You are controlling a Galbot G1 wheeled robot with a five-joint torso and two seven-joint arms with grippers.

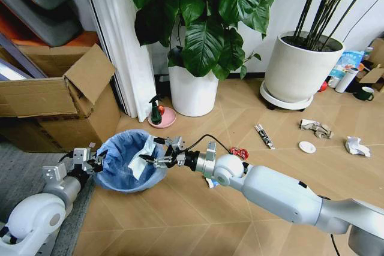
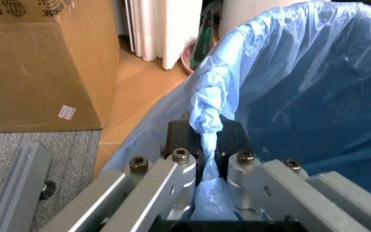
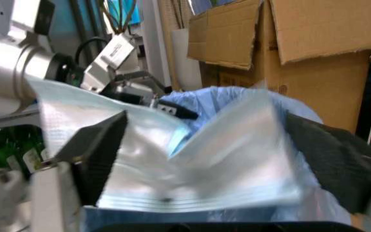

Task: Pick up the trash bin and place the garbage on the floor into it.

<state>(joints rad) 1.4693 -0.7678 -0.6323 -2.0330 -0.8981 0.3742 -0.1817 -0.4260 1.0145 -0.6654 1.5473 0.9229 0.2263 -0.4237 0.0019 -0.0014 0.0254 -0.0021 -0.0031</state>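
The left gripper (image 2: 202,193) is clamped on the blue-lined rim of the trash bin (image 1: 129,161), its arm bent low at the robot's left; the right gripper (image 3: 218,169) has its dark pads (image 3: 102,154) spread wide with a blue-white wrapper (image 3: 198,164) between them, just over the bin's mouth, its arm stretched across from the right; beyond, on the wooden floor (image 1: 240,208), lie a red scrap (image 1: 240,152), a white disc (image 1: 307,147) and a crumpled paper wad (image 1: 357,146).
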